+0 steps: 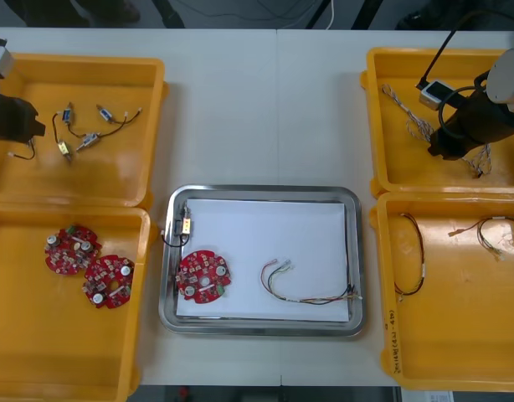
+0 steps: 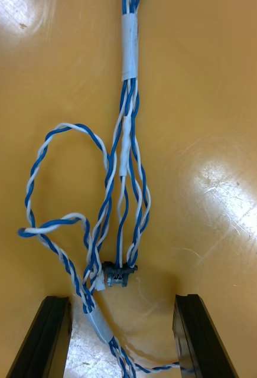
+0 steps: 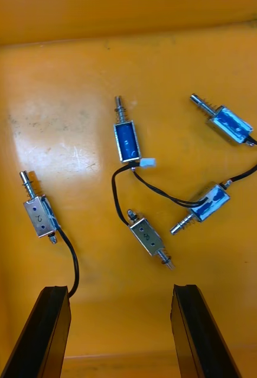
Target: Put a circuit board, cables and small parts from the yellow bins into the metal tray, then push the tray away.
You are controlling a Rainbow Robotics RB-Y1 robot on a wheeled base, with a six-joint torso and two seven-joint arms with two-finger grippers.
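right end effector [image 2: 121, 298] held over twisted blue and white cables [image 2: 125, 177] in far right yellow bin [image 1: 391, 172], fingers apart. left end effector [image 3: 119, 290] held over small metal parts [image 3: 127, 140] in far left yellow bin [image 1: 115, 184], fingers apart. circuit board [image 1: 203, 276] seen inside metal tray [image 1: 261, 325].

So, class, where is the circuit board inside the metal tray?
Front view: the circuit board lies in the tray, near-left corner, left of the cable.
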